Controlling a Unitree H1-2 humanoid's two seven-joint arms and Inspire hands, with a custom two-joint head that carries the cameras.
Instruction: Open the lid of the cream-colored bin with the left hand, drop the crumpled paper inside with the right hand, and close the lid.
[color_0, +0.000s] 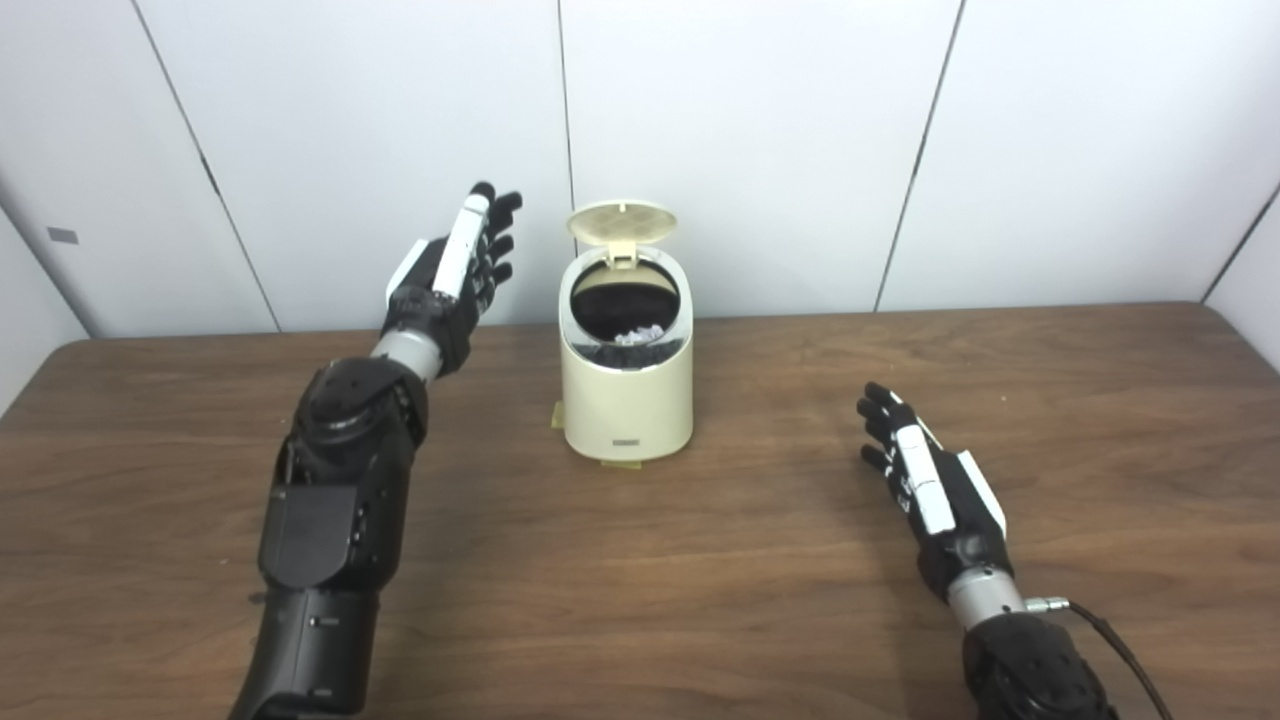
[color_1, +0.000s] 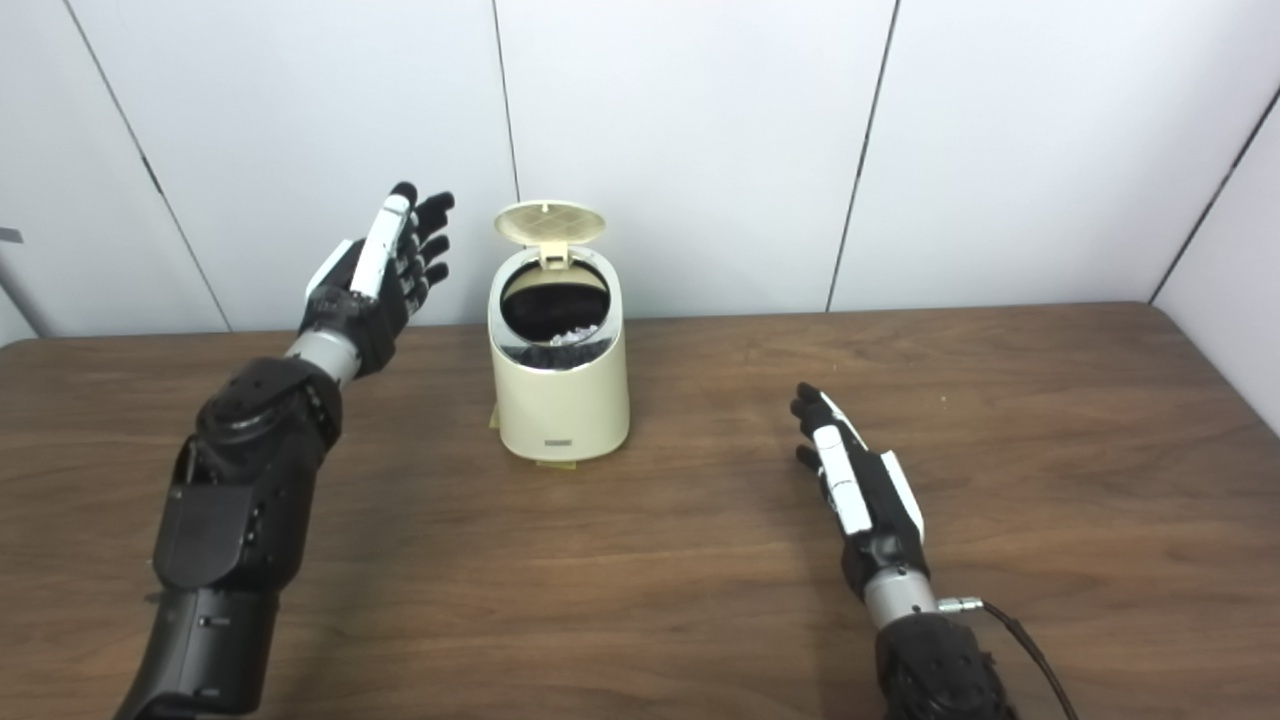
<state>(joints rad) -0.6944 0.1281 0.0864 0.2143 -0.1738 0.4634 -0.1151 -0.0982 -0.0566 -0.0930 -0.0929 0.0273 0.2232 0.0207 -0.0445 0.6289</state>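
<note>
Your cream bin (color_0: 627, 385) sits mid-table with its lid (color_0: 621, 222) up.
Left eye view: white crumpled paper (color_0: 640, 334) lies inside; your left hand (color_0: 455, 275), at 9 o'clock from the lid, is spread and empty. Right eye view: your right hand (color_1: 855, 485), at 4 o'clock from the bin, lies loose, holding nothing.

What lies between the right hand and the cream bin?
Only bare tabletop between the right hand and the cream bin, in both eye views.
</note>
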